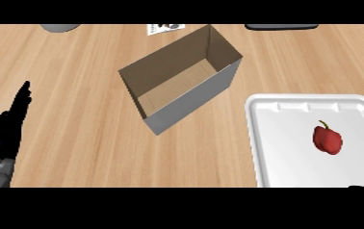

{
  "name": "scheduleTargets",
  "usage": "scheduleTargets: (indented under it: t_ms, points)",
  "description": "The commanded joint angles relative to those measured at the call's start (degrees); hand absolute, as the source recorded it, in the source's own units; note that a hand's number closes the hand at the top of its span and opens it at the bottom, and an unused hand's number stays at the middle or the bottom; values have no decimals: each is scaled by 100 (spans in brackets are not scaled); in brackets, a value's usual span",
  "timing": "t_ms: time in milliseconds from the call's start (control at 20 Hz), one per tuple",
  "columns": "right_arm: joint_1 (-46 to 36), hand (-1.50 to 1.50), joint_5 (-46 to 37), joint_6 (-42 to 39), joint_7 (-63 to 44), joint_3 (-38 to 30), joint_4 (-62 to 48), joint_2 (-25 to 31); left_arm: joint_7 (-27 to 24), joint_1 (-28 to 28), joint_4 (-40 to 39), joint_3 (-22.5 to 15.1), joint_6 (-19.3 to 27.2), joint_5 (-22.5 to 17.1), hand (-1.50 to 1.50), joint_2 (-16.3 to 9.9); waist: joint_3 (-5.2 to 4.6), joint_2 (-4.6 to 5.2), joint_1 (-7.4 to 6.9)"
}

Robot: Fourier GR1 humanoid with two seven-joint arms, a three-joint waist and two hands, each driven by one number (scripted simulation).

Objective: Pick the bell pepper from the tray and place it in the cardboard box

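Wooden bench (85,141) — open cardboard box (181,81) centre, white tray (284,127) right bearing red bell pepper (328,139). Left hand (14,120) at left edge — fingers straight, pressed together, upright.

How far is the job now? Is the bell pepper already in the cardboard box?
Nothing looks done yet. The red bell pepper lies on the white tray, and the cardboard box stands open with nothing visible inside. Nothing is in hand: the left hand rests at the left edge, fingers straight. The right hand does not show clearly. Picking, carrying and placing are all left.
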State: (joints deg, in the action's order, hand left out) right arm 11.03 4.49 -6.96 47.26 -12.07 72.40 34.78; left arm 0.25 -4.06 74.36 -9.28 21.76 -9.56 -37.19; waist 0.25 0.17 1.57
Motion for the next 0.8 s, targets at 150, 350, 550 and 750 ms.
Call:
scheduleTargets:
  t_ms: [150, 350, 550, 750]
  points:
    - [-24, -150, -1305, 565, 303, -118, -757, 1054, -43, -207, -101, -27, 18, 224, 0, 81, -27, -2, -167]
    - [-179, -150, -1677, 194, -397, 121, -476, 1559, 191, -403, -188, -30, -122, 208, 0, 213, -32, -9, -151]
    - [-331, -150, -2296, -3, -1162, 534, -368, 1887, 257, -103, 141, -142, 48, 409, 0, 253, -30, -17, -236]
    - [-783, -150, -2863, -193, -2143, 1134, -125, 1687, 269, -285, 83, -86, -37, 459, 0, 328, -27, -4, -248]
